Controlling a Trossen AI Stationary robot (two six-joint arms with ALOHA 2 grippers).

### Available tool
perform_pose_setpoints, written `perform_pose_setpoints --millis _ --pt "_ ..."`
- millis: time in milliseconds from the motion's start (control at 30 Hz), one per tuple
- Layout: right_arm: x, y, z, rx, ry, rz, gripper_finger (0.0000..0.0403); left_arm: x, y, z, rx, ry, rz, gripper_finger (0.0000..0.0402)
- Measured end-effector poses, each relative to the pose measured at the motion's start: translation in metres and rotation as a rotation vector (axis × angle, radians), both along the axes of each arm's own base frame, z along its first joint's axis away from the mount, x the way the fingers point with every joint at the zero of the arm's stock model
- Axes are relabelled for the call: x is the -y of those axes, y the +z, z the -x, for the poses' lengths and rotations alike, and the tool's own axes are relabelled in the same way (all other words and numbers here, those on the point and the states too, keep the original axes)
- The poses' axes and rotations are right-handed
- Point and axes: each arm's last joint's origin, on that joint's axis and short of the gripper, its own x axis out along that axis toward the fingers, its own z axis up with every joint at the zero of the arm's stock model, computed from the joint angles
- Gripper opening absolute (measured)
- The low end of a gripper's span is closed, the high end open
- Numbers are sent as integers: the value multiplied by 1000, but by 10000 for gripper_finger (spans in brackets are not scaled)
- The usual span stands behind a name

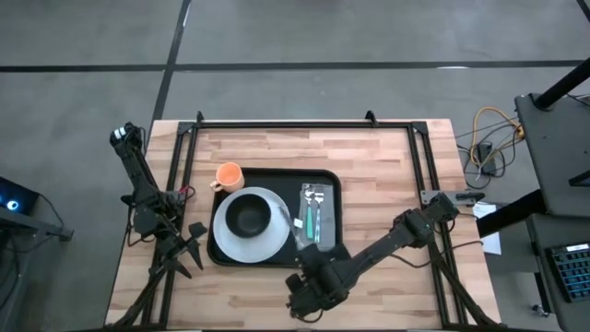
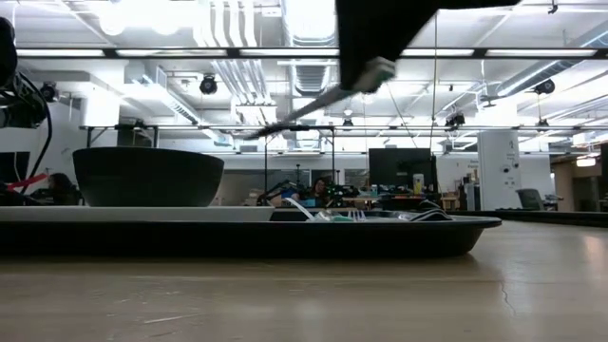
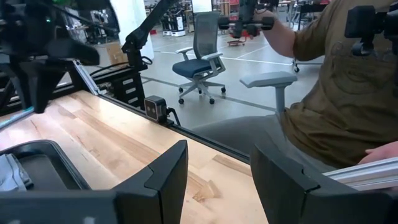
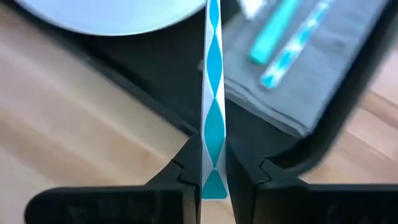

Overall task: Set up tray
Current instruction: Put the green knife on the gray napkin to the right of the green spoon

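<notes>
- Tray (image 1: 327, 180) lies mid-table, carrying one white plate (image 1: 270, 242) with one dark bowl (image 1: 247, 216), and one grey napkin (image 4: 323, 81) bearing two teal utensils (image 1: 311, 221).
- One orange cup (image 1: 229, 175) touches its far-left corner.
- Right gripper (image 4: 211, 171) pinches a teal-patterned handle (image 4: 213, 87) above the near rim.
- Left gripper (image 3: 214, 180) idles beside the tray, jaws apart.

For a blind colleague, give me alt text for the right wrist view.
The right gripper pinches a teal-and-white patterned utensil handle upright above the black tray. Beyond lie a grey napkin holding matching utensils and a white plate's edge.
</notes>
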Motion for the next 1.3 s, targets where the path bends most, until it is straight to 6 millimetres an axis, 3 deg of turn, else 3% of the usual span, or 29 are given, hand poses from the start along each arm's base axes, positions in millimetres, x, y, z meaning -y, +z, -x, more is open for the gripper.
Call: perform_pose_setpoints --millis 633,933,1300 --pt "20 -36 7 -61 -431 -11 32 0 0 0 0 0 0 155" --pt "46 -46 -2 -99 -471 25 32 0 0 0 0 1 0 155" --pt "53 -55 7 -107 -547 53 32 0 0 0 0 0 0 155"
